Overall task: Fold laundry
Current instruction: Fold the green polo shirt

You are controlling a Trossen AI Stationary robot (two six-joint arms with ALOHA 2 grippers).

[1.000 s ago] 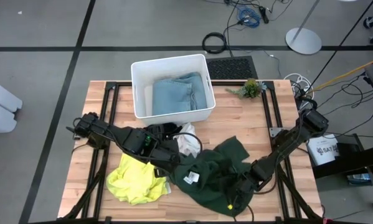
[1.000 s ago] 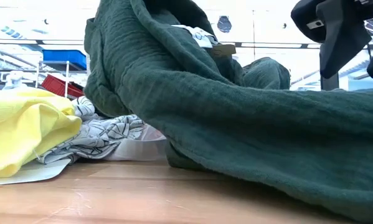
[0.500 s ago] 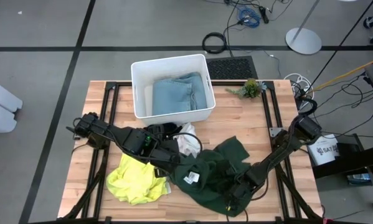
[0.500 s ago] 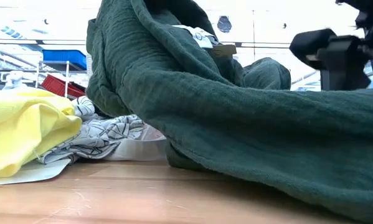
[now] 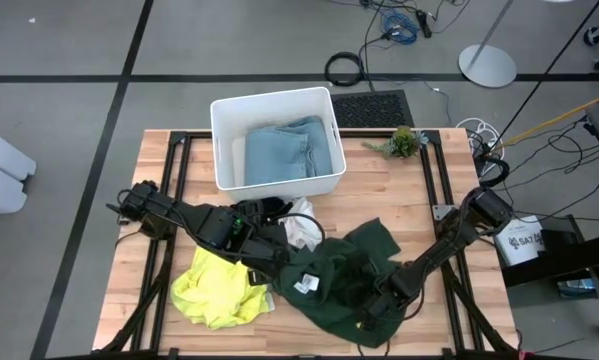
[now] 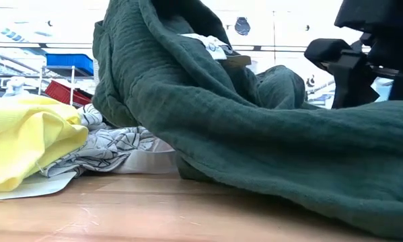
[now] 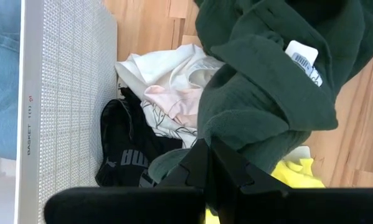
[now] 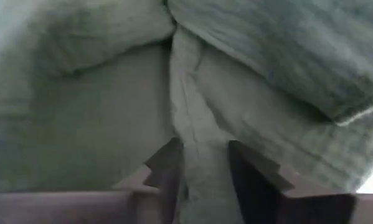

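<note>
The dark green garment [image 5: 344, 270] lies rumpled over the table's near middle, with a white label [image 7: 301, 59] showing. My left gripper [image 5: 277, 252] is shut on the garment's left part and holds it raised [image 6: 127, 60]. My right gripper [image 5: 371, 315] is down on its near right part. The bright yellow garment [image 5: 219, 285] lies at the near left. The white patterned garment [image 5: 301, 228] and the black one [image 7: 121, 158] lie by the white bin [image 5: 279, 185]. The light blue garment [image 5: 294, 150] is in that bin. My left gripper pinches a thin bit of the green garment's left part [image 7: 236, 134] between its two shut fingers. The fingers slant down from the table's left. That part is lifted clear, and the cloth slopes from it down to the table on the right. My right gripper has a raised fold of the green garment [image 8: 202, 124] between its two fingers [image 8: 167, 168], coming slanting down from the table's right. The cloth around the fold lies on the table.
A small green plant [image 5: 404, 142] sits at the far right. Black frame rails [image 5: 434, 180] run along the table's left and right sides. Bare wood [image 5: 399, 195] shows between the bin and the right arm.
My right gripper has come down and a little toward the table's far side onto the green garment, tipping as it went. The cloth near it has sagged slightly. The raised left part has stayed where it was.
</note>
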